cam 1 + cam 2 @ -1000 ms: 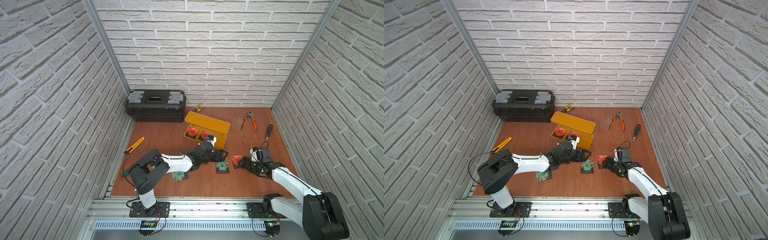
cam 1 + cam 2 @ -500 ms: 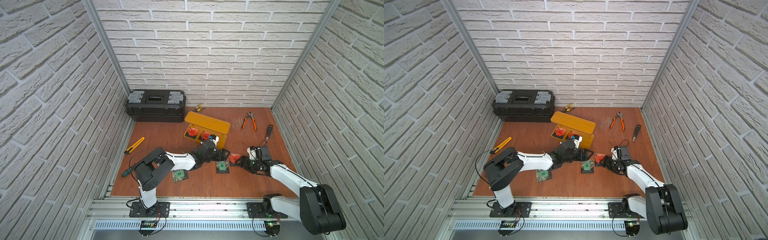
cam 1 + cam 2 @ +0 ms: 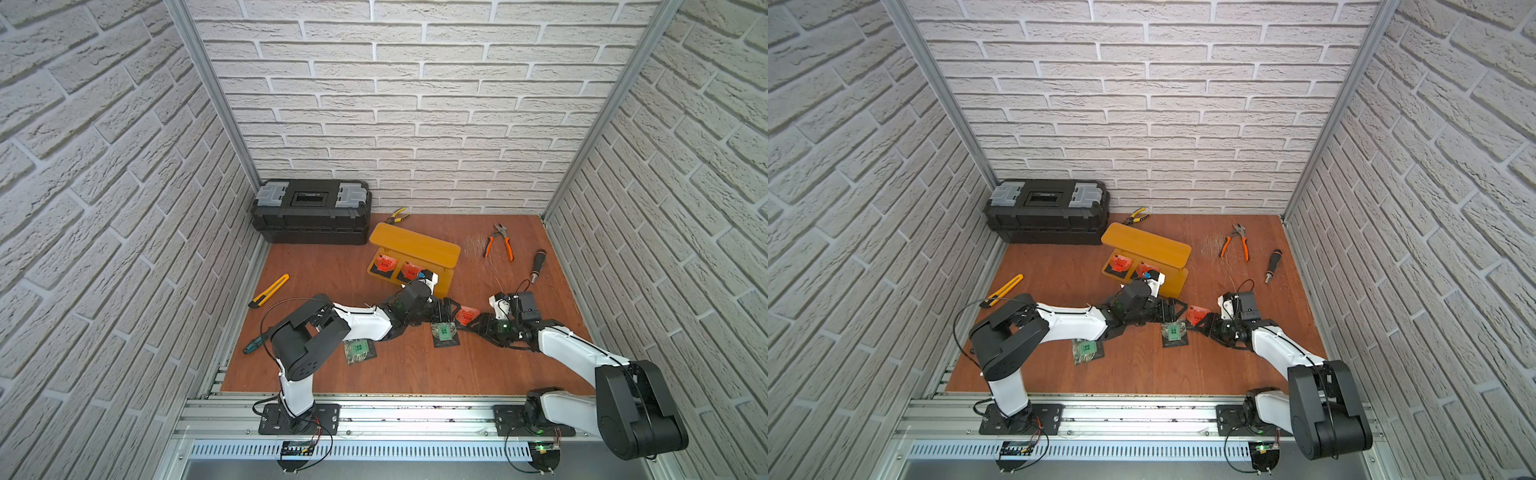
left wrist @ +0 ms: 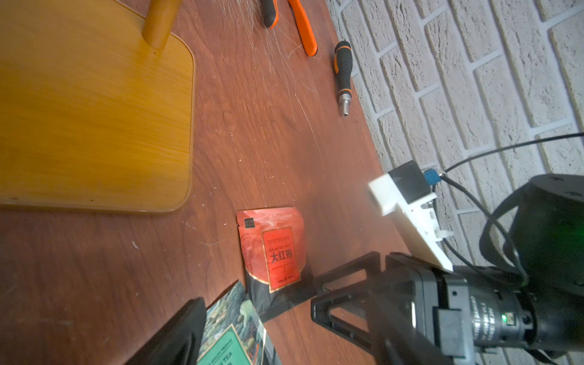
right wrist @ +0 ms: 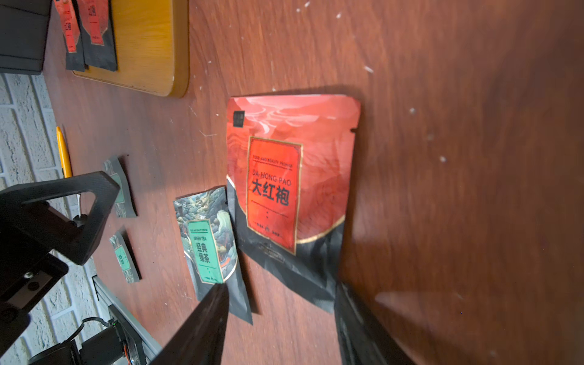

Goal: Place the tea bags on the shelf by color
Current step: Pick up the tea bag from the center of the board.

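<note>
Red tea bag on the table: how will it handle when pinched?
Probably floppy and light: the red tea bag is a thin flat pouch. Its smooth front may slip. Lying flat, its edge looks hard to catch.

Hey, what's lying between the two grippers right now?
A red tea bag lies flat between the left gripper and right gripper; both top views show it.

White brick wall [image 3: 415, 104] at the back, same bricks on the left wall [image 3: 104, 187] & right wall [image 3: 685, 208]. Might be fake brick, can't tell. Grey metal posts [image 3: 215, 104] in both back corners. Floor [image 3: 332, 266] is red-brown wood w/ pale scratches [image 3: 473, 247]. Black toolbox [image 3: 311, 210] by back wall. Metal rail [image 3: 415, 411] at the front. Light is bright, even.
</note>
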Tool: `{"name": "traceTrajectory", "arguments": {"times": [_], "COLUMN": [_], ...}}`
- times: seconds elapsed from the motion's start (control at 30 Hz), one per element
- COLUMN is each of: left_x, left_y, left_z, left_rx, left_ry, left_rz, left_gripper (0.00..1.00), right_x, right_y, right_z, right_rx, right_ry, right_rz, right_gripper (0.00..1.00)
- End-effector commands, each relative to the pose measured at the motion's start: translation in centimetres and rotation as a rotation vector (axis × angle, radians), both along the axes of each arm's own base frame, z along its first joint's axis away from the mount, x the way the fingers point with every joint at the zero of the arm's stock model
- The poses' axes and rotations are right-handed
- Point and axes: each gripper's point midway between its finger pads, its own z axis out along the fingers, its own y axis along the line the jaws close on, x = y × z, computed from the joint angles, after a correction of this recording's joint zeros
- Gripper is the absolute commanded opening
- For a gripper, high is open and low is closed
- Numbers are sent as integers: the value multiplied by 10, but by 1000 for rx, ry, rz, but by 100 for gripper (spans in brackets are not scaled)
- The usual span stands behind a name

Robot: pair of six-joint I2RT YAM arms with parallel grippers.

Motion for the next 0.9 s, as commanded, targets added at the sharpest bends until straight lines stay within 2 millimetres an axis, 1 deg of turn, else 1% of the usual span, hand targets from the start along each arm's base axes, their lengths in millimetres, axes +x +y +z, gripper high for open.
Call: {"name": "traceTrajectory", "arguments": {"times": [0.0,0.2,0.87], "left_x": [2,2,3], "left_y": [-12,-16,-28], "left_z": [10,5,-17], "left_rx": [-45,-54,-52], "left_ry": [-22,-7,41], "left_rz": [-20,-29,-49], "left_gripper": [82,81,76], "right_x": [8,13,26], "right_y": [7,8,13], "right_z": [9,13,10], "right_rx": [31,38,62], "right_ry": [-53,-76,-84], "right_rz": [15,7,-2], "right_gripper": [57,55,47]}}
